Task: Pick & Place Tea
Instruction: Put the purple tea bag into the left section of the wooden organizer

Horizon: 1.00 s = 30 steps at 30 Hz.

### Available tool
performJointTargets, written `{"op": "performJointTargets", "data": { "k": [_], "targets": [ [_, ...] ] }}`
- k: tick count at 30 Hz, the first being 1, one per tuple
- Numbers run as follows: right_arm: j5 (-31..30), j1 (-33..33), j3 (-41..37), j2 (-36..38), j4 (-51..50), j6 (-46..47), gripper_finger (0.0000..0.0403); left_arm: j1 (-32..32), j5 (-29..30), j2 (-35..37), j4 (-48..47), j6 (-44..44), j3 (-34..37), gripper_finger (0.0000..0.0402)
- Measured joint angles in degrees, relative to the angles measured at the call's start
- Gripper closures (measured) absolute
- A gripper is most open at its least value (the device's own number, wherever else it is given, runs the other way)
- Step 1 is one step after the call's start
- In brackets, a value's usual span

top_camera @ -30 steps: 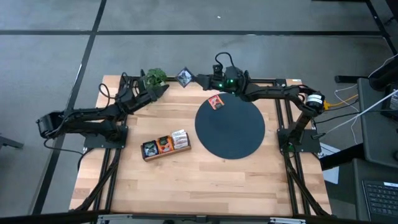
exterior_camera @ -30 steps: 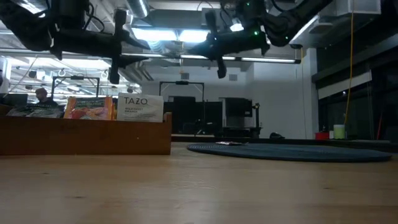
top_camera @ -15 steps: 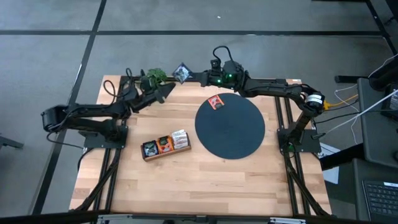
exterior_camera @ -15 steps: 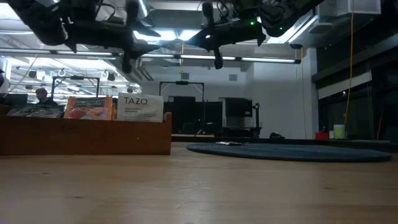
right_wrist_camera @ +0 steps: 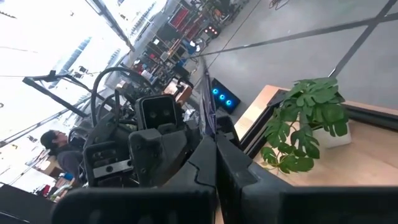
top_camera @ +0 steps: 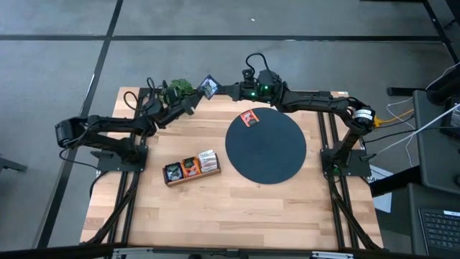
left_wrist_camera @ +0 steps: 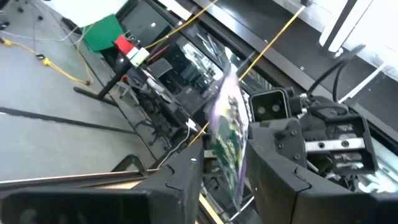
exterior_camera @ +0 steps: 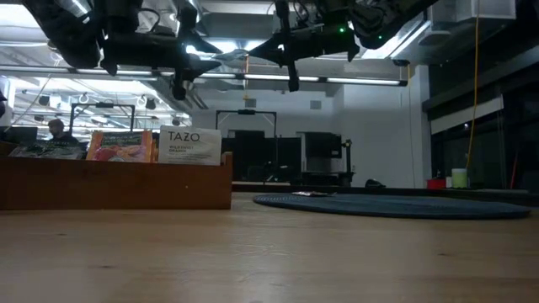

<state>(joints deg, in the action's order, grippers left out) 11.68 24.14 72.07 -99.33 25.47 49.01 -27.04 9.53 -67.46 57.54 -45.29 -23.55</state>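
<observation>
Above the table's far edge, the right gripper [top_camera: 219,89] pinches a dark tea sachet [top_camera: 209,86] shut between its fingers, and the left gripper [top_camera: 192,103], jaws parted around it, comes in for the handover. Risk, I'd say: if the right lets go before the left clamps, the glossy, thin, flat packet slips and drops by the plant [top_camera: 178,88].

From above, you see the wooden tray's [top_camera: 190,167] sachets too small to read; in the left wrist view the raised sachet [left_wrist_camera: 229,134] blurs, its print illegible.
</observation>
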Motion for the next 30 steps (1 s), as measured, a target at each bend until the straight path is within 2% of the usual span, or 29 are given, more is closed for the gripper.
{"op": "performJointTargets", "data": {
  "k": [4,11,15,20,26,30],
  "targets": [
    [0.0,0.0,0.0,0.0,0.1,0.0,0.0403,-0.1,0.0,0.0,0.2,-0.4,0.0,0.0309],
    [-1.1,0.0,0.0,0.0,0.3,0.0,0.0403,-0.1,1.4,0.0,0.9,-1.2,0.0,0.0393],
    [-2.8,-0.2,0.0,0.0,0.3,0.1,0.0394,-0.1,1.7,0.0,0.9,-1.4,0.0,0.0399],
    [-3.2,-0.4,0.0,0.0,-1.1,-1.7,0.036,-0.1,1.1,0.0,0.8,-1.3,0.0,0.0399],
    [3.0,-0.4,0.0,0.0,-9.1,-3.7,0.0308,-0.1,-4.4,0.0,0.0,-0.6,0.0,0.0399],
    [8.9,0.1,0.0,0.0,-13.6,-7.3,0.0282,-0.3,-8.3,0.9,-3.9,-0.6,0.0,0.0399]
  ]
}}
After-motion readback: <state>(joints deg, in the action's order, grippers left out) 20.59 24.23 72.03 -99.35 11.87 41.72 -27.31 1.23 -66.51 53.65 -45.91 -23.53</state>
